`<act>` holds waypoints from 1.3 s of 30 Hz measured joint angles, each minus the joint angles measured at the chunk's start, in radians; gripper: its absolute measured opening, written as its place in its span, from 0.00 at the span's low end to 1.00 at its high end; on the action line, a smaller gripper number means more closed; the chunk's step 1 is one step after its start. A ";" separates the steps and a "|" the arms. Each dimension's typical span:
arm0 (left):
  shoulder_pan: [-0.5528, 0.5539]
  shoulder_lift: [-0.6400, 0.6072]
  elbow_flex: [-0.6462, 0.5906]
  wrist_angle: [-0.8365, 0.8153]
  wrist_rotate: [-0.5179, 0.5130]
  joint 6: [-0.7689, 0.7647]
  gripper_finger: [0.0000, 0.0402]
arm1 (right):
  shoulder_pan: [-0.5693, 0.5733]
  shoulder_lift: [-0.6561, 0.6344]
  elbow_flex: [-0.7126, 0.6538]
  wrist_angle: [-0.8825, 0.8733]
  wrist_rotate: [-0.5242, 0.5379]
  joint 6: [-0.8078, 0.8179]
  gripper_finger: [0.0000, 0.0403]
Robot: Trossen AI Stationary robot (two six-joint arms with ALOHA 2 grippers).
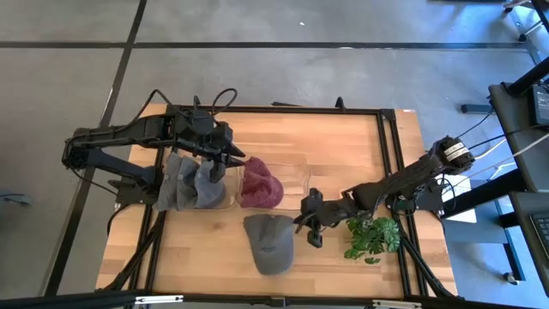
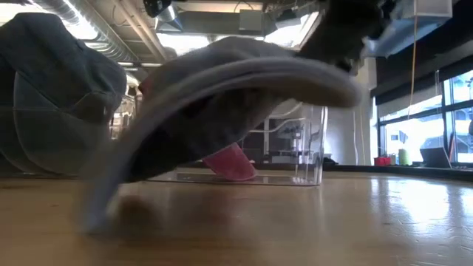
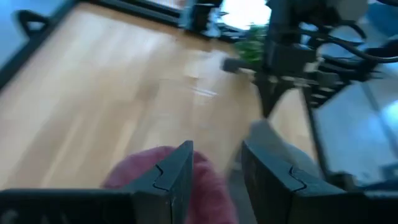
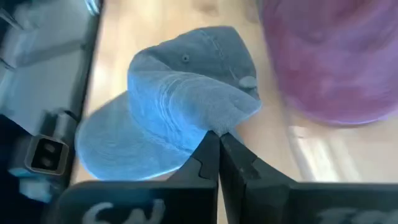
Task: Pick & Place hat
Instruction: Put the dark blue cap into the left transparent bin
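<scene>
Grasp step: right end effector was clamped on the edge of the grey hat, lower centre of the bench. Left end effector hung part open over the red hat. Lift already under way, without losing the thin pinch of fabric

Low view: the grey cap looms blurred, hiding the table beyond.

No text, label, brand, number or sign can be read in any view — the pale marks on the right gripper's body are too blurred to make out.
</scene>
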 joint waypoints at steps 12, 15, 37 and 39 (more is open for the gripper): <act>0.000 0.000 0.000 0.135 0.071 0.068 0.38 | -0.006 0.000 0.484 -0.528 0.230 -0.348 0.00; 0.000 0.000 0.000 0.196 0.108 0.082 0.42 | -0.008 0.000 0.586 -0.532 0.272 -0.449 0.00; -0.002 0.045 0.000 0.289 0.324 0.095 0.49 | -0.093 0.009 0.839 -0.517 0.416 -0.792 0.00; -0.002 0.061 0.000 0.288 0.300 0.083 0.49 | -0.096 0.010 0.839 -0.518 0.398 -0.794 0.00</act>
